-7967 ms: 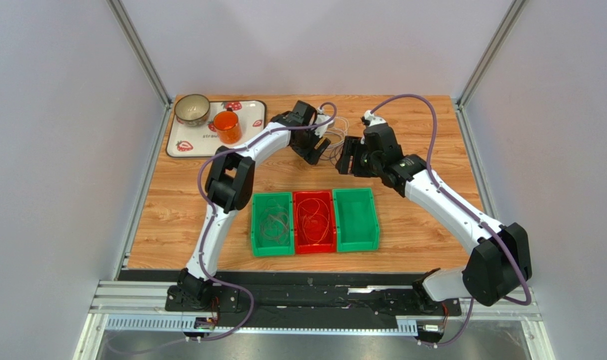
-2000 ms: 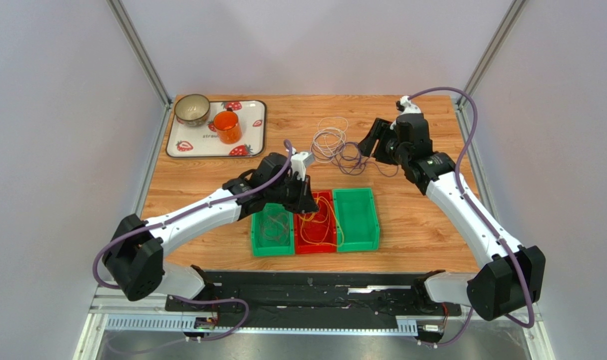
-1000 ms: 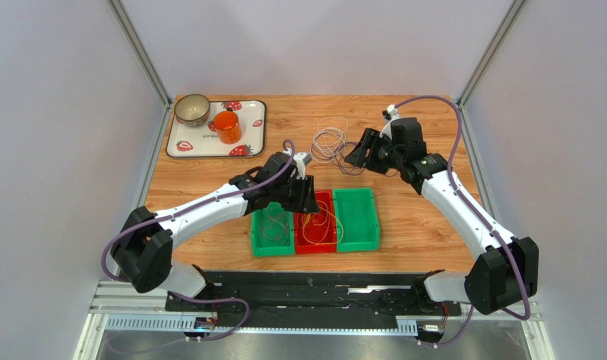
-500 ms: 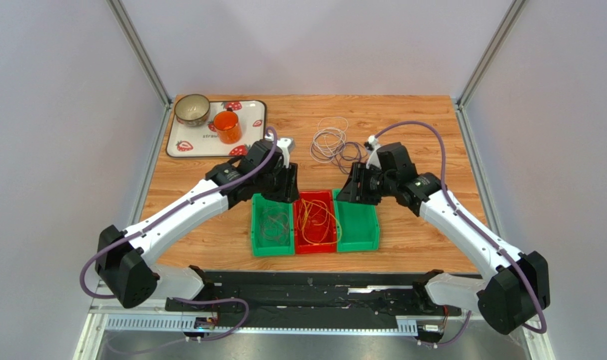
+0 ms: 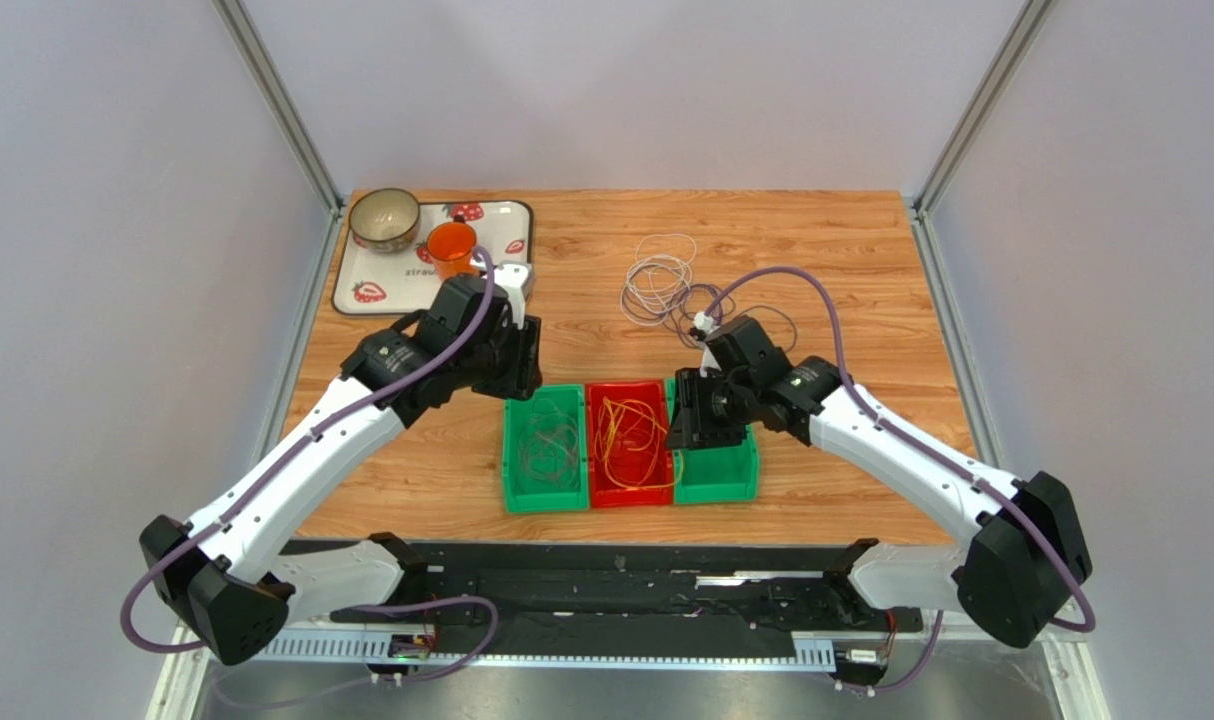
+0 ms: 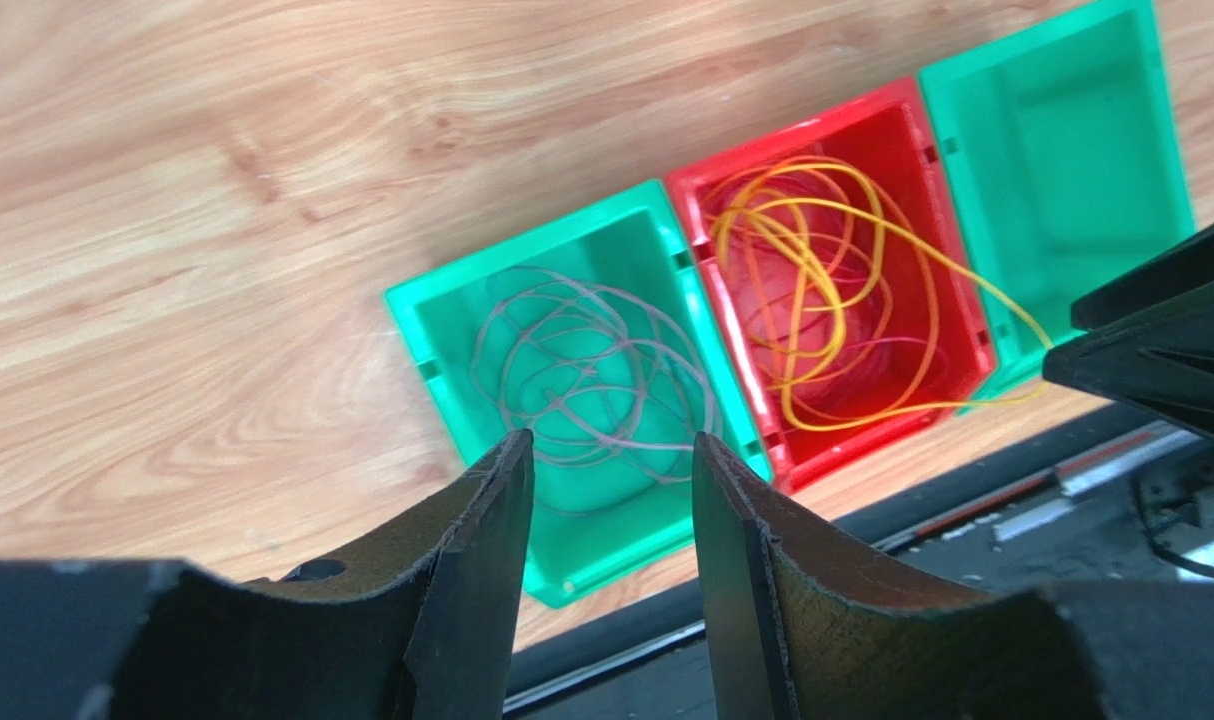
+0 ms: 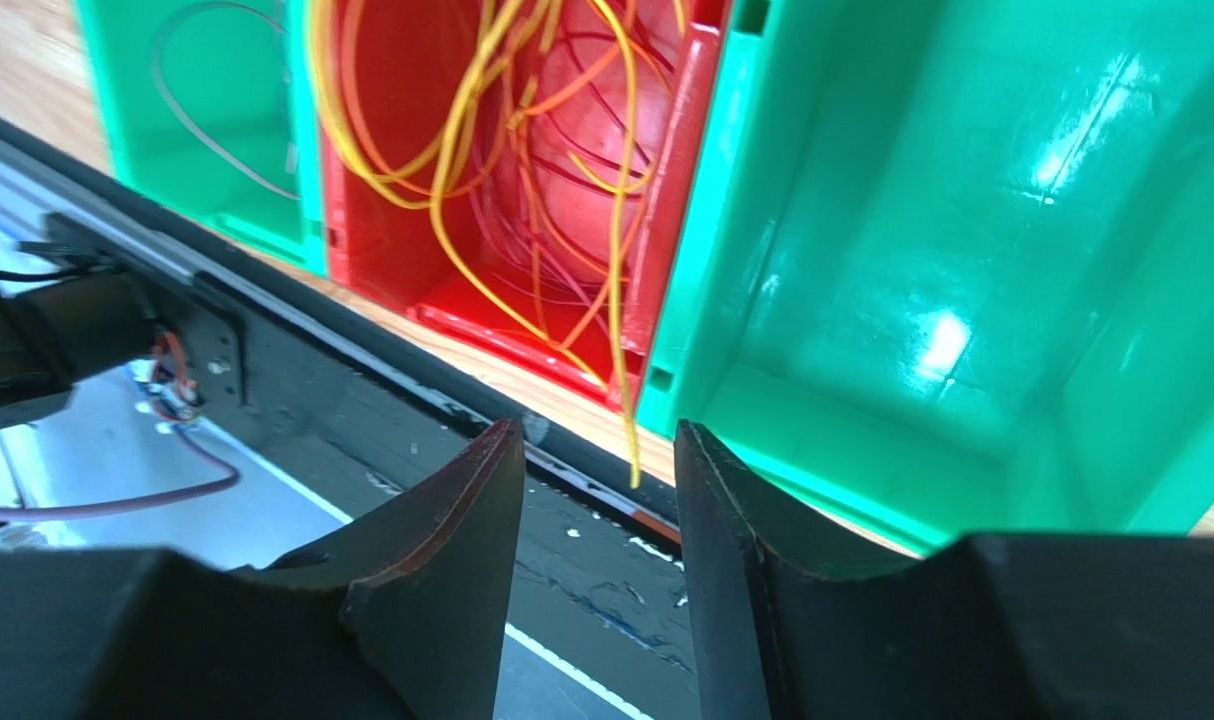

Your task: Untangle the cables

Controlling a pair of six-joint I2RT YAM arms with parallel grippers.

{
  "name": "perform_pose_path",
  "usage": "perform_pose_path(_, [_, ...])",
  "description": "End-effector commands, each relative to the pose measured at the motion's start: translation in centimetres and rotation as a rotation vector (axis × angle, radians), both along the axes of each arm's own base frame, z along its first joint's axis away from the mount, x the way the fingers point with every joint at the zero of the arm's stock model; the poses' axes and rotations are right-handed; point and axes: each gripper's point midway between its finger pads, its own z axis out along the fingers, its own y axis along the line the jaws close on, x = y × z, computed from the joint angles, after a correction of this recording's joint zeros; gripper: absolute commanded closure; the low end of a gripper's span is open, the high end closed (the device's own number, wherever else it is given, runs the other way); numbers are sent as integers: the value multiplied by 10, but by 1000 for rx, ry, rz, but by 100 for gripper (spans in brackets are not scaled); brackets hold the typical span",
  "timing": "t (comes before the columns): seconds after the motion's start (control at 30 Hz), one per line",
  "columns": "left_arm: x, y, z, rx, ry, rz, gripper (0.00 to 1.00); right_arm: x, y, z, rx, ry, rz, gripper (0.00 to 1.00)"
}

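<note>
Left tool: mine, fingers standing apart with nothing between them, hovering over the bench at the far edge of the left green bin.
Right tool: also mine, fingers parted and gripping nothing, poised above the wall shared by the red bin and the right green bin.
Orange cables: coiled in the red bin, one strand drooping over that shared wall (behind the gap, not pinched).
Grey cables: looped in the left green bin.
Loose cables: a purple and white tangle on the bench, beyond the bins.
</note>
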Motion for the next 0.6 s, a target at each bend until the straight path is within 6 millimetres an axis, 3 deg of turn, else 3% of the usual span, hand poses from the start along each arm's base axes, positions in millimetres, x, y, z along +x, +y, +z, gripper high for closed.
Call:
perform_pose_path(0.0, [1, 28, 12, 85, -63, 28, 49, -1, 0, -10, -60, 2, 21, 60])
perform_pose_path(0.17, [2, 37, 5, 94, -74, 55, 51, -2, 4, -12, -66, -11, 29, 68])
perform_pose_path(0.4, [3, 38, -3, 83, -66, 59, 54, 4, 12, -14, -48, -18, 30, 100])
perform_pose_path(0.57, [3, 38, -9, 71, -56, 53, 57, 17, 31, -8, -15, -32, 59, 100])
